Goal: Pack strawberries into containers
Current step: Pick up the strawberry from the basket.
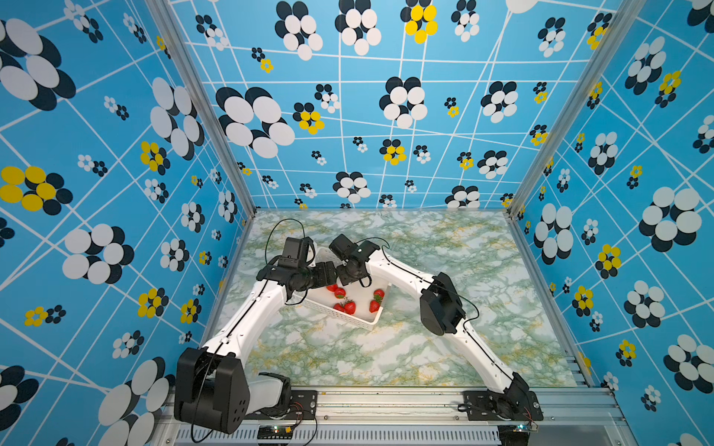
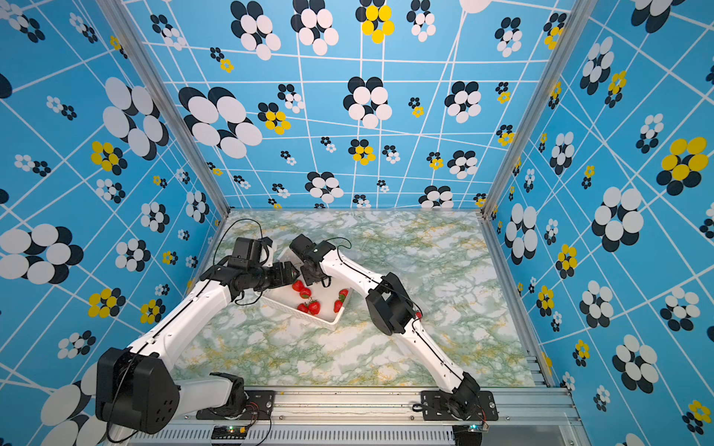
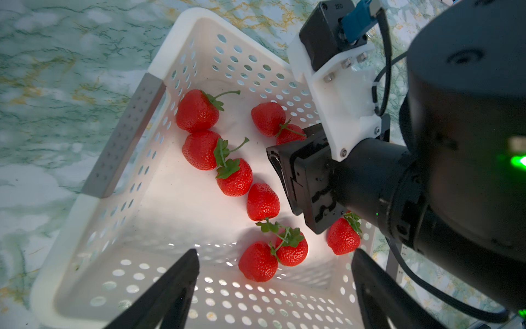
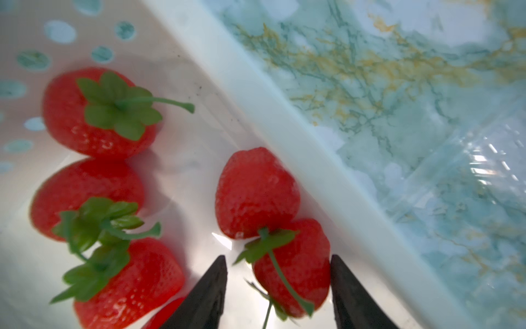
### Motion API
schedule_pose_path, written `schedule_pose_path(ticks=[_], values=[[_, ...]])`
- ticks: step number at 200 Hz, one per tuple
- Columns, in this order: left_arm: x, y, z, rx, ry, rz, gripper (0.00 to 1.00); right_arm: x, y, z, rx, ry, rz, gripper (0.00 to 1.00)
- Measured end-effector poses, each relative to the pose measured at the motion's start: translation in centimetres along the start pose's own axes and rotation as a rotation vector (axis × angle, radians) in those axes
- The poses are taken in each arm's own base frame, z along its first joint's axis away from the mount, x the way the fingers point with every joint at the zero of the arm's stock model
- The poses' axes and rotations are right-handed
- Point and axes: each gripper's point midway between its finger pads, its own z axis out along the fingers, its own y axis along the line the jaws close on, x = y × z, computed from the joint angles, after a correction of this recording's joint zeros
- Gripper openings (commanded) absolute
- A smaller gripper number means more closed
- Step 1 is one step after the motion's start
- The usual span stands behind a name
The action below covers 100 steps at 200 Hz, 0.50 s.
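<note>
Lettering "ZED" marks right wrist camera (image 3: 321,34). Left jaws spread above basket (image 3: 173,42); right jaws straddle a strawberry (image 4: 299,270), not clamped.

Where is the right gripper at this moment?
In the right wrist view, the right gripper is down inside the basket, its open jaws either side of a strawberry that lies close to the basket's wall.

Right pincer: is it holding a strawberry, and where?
Not yet. The right pincer straddles a strawberry in the basket, fingers beside its red body, a gap on one side. The left pincer is open, empty.
</note>
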Motion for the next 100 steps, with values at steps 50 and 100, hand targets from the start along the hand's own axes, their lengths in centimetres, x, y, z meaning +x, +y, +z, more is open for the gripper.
schedule_pose_path(ticks=[50,100], values=[[-0.1,0.0,0.0,0.005,-0.004,0.001,0.85,-0.5,0.3,1.1,0.005,-0.028,0.032,0.47],[-0.2,0.1,0.0,0.007,-0.005,-0.005,0.85,-0.2,0.3,1.5,0.011,-0.021,0.042,0.37]])
